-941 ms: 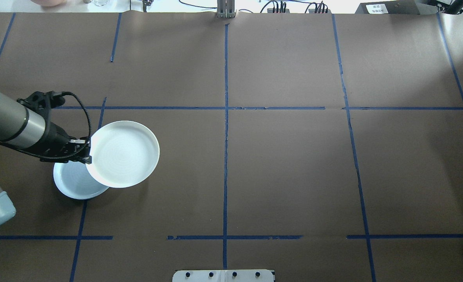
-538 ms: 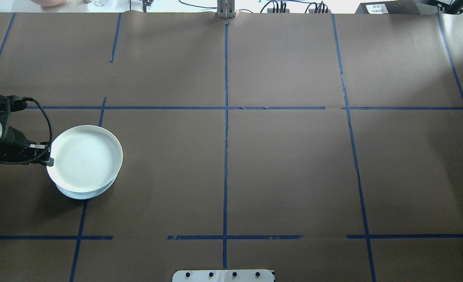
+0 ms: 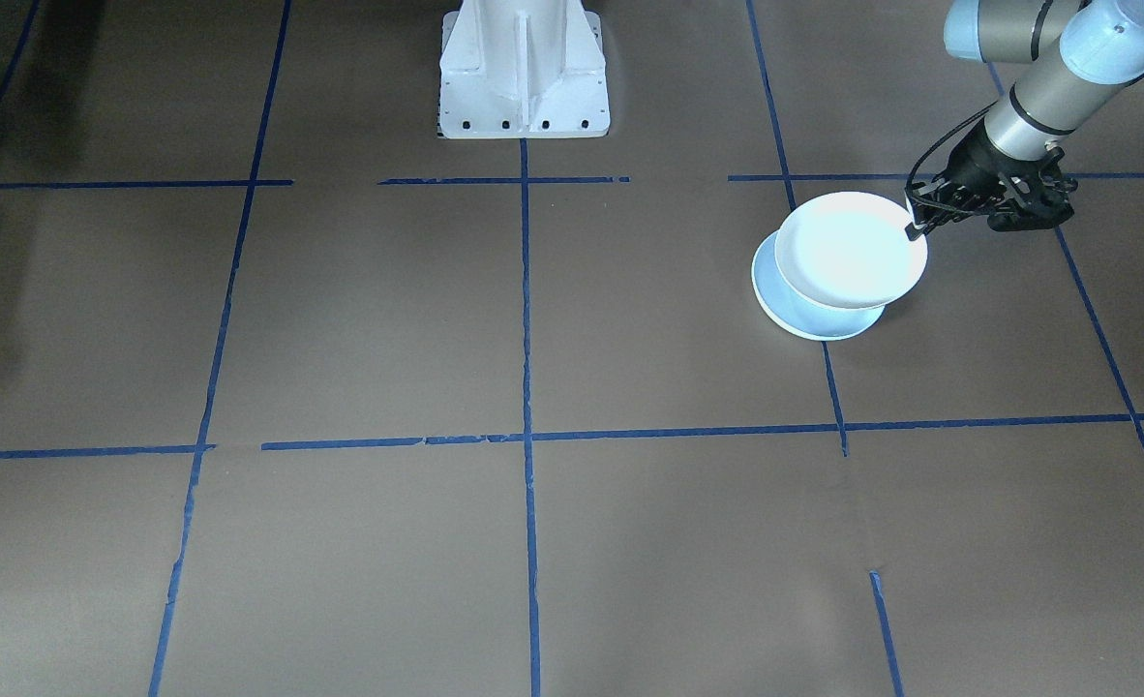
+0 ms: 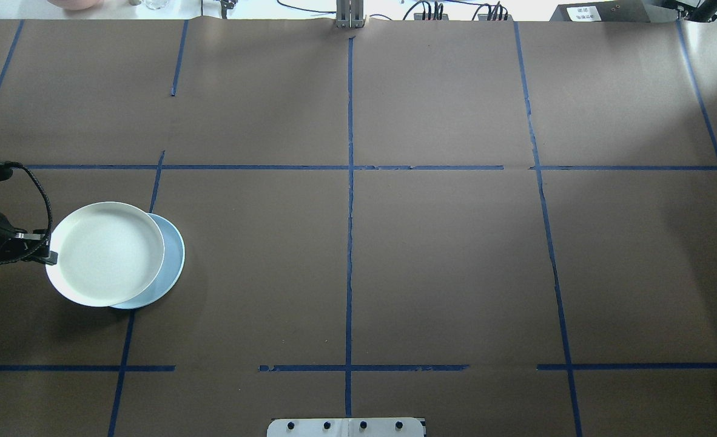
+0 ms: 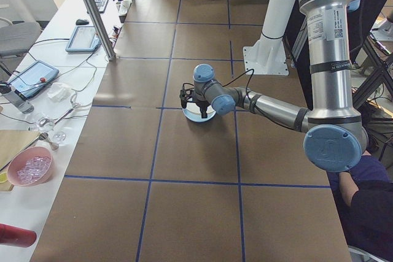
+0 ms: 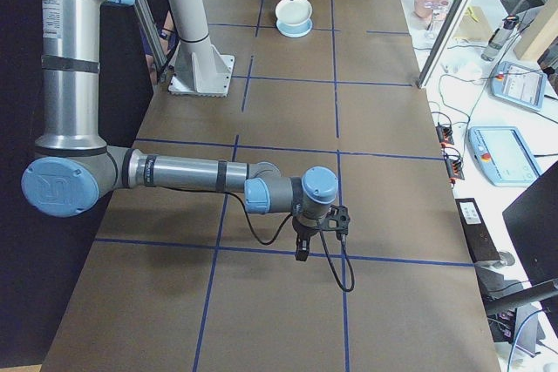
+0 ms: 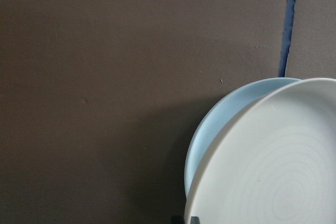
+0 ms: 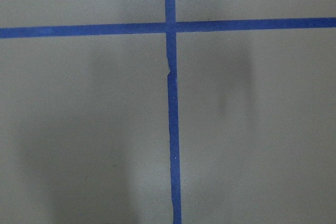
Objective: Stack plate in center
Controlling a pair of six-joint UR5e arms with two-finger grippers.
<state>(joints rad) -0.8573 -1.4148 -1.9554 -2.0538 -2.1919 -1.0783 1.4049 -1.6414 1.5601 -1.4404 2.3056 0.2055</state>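
The tabletop [image 4: 443,261] is covered with brown paper divided into rectangular cells by blue tape lines [image 4: 350,243]. A pale blue-grey plate [image 4: 173,264] rests directly on the tabletop near the 9 o'clock edge of the overhead view, lying across one lengthwise tape line. The white robot base mount [image 3: 524,73] is bolted to the tabletop at 12 o'clock in the front-facing view. Along the far edge, at 12 o'clock in the overhead view, a grey upright post [image 4: 350,15] stands on the surface.

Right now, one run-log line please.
left gripper: holding ringed white plate by rim | over blue plate, offset | right gripper: idle, state unclear
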